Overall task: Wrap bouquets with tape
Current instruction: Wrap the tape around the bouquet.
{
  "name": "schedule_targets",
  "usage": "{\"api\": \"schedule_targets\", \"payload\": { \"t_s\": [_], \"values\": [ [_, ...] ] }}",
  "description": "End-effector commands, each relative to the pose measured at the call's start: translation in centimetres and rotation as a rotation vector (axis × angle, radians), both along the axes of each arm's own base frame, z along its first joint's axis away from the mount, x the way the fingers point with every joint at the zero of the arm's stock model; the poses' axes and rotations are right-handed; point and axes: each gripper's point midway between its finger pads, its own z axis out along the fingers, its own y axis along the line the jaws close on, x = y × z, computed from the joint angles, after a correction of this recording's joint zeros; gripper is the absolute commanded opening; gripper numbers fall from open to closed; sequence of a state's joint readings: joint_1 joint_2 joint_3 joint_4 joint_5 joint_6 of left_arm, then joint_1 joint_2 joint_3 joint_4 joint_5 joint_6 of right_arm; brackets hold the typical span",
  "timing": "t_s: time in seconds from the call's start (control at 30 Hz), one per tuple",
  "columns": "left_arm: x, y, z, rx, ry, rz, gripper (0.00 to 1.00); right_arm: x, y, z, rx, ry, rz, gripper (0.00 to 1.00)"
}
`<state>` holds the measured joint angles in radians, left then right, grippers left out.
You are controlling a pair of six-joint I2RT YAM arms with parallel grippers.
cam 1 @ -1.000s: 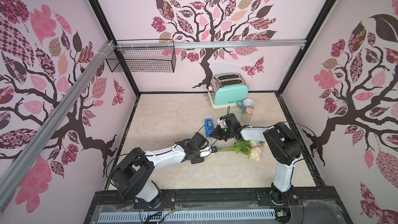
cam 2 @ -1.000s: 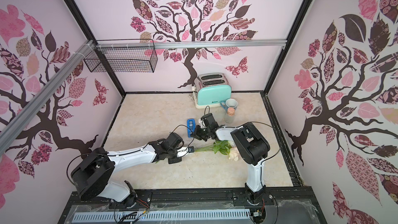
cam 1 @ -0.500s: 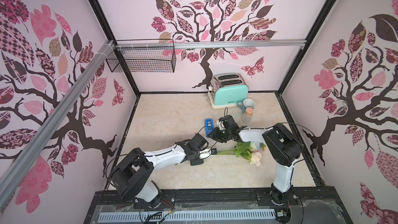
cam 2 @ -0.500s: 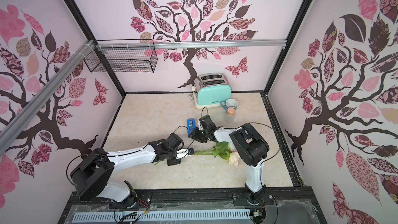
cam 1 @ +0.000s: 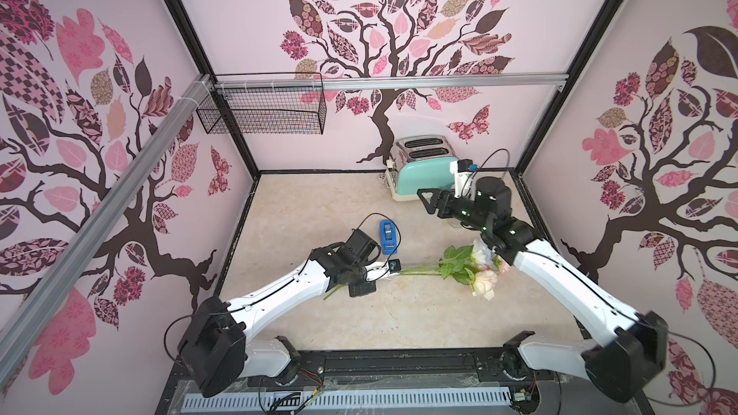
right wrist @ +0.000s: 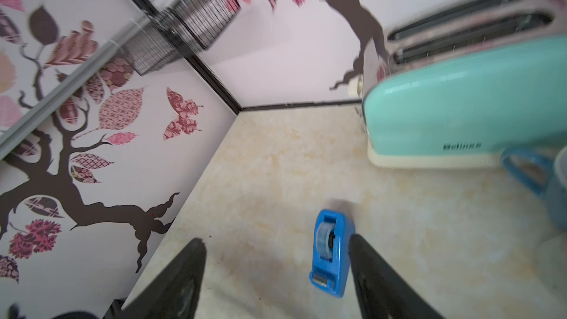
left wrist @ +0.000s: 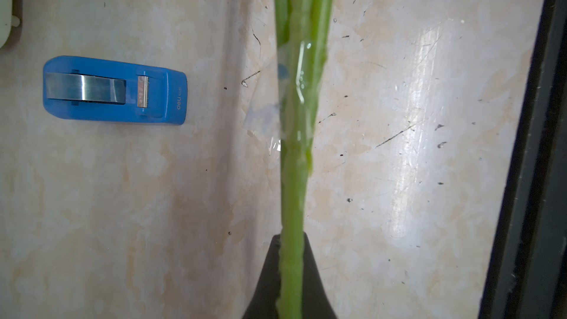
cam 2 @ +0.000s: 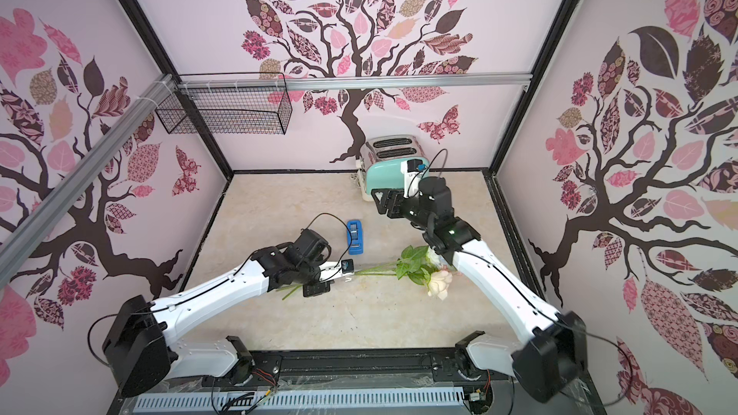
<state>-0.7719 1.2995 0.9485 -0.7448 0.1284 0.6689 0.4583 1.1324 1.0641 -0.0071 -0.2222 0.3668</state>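
While the left claw (left wrist: 290, 250) pinches the light, bendy green stems (left wrist: 293, 185) of the pink and cream rose bouquet (cam 1: 465, 269), the right claw (right wrist: 274, 240) hangs open; soft blooms would squash.

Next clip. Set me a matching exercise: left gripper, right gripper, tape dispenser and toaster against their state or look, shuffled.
Things:
1. left gripper
2. right gripper
3. tape dispenser
4. toaster

States:
A. mint green, two slots on top
B. open, holding nothing
C. blue, standing free on the table
D. shut on the stems of the bouquet

Pairs: 1-D, 2-B, 3-C, 4-A.
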Motion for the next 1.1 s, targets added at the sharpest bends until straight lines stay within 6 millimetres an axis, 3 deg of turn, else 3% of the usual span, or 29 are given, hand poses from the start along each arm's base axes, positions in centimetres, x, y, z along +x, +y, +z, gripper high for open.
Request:
{"api": "schedule_targets", "payload": {
  "t_s": [0.0, 0.07, 0.13, 0.23, 0.4, 0.57, 0.63, 0.7, 0.77, 0.87, 0.97, 1.07],
  "values": [
    [-1.1, 0.2, 3.2, -0.052, 0.040, 0.026, 0.00, -5.6, -1.0, 5.3, -0.065, -0.323, 0.102, 0.82],
    [-0.9, 0.6, 4.3, -0.055, 0.018, 0.049, 0.00, -9.3, -1.6, 7.4, -0.029, -0.449, 0.158, 0.80],
    [-0.7, 0.9, 5.7, -0.064, -0.003, 0.077, 0.00, -12.7, -1.7, 8.1, -0.019, -0.530, 0.244, 0.78],
    [-0.8, 1.2, 8.1, -0.106, -0.033, 0.096, 0.00, -16.6, -1.5, 6.9, 0.011, -0.553, 0.369, 0.76],
    [-1.4, 1.7, 12.6, -0.198, -0.109, 0.103, 0.00, -20.4, -1.2, 3.0, 0.069, -0.549, 0.518, 0.71],
    [-2.8, 2.2, 15.0, -0.234, -0.104, 0.080, 0.00, -20.5, -0.9, -2.4, 0.142, -0.551, 0.552, 0.63],
    [-3.1, 2.3, 14.9, -0.221, -0.089, 0.073, 0.00, -18.6, -0.9, -4.5, 0.140, -0.532, 0.480, 0.60],
    [-3.3, 2.4, 14.9, -0.219, -0.073, 0.076, 0.00, -17.8, -0.1, -5.3, 0.113, -0.503, 0.508, 0.55],
    [-3.4, 2.5, 15.0, -0.221, -0.074, 0.080, 0.00, -15.4, 0.3, -6.2, 0.102, -0.414, 0.428, 0.52],
    [-3.3, 2.7, 15.4, -0.219, -0.084, 0.092, 0.00, -15.9, 3.1, -8.6, 0.008, -0.444, 0.475, 0.51],
    [-3.3, 2.9, 15.9, -0.217, -0.080, 0.103, 0.00, -17.9, 6.2, -11.1, -0.132, -0.621, 0.512, 0.57],
    [-3.8, 2.8, 16.2, -0.221, -0.056, 0.097, 0.00, -17.5, 7.1, -11.0, -0.091, -0.683, 0.466, 0.62]
  ]
}}
